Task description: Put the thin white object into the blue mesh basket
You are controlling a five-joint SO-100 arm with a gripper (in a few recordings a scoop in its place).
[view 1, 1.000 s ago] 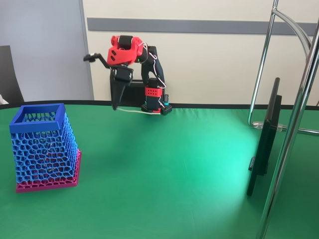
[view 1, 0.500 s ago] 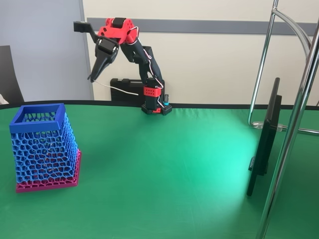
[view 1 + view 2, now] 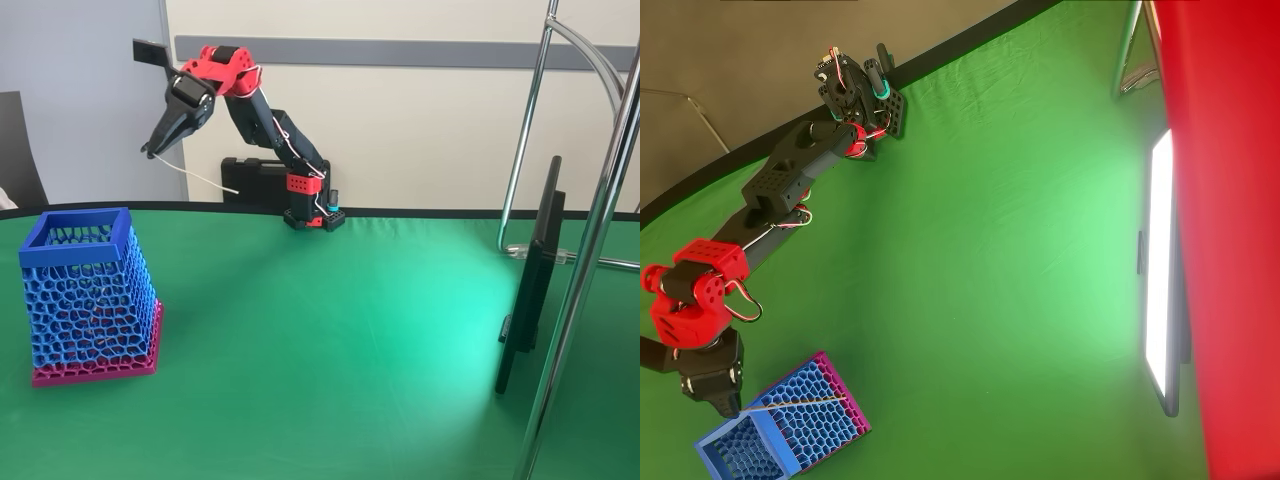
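Hand closed on thin white object, raised above blue mesh basket

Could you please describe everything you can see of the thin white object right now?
The white object is a very slender, nearly straight stick, seemingly stiff. The gripper pinches one end and holds it in the air, its free end slanting down to the right in the fixed view. In the overhead view it lies across the basket, touching nothing else.

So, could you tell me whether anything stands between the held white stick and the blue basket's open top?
Nothing visible does. The gripper holds the thin white stick in open air above the blue mesh basket.
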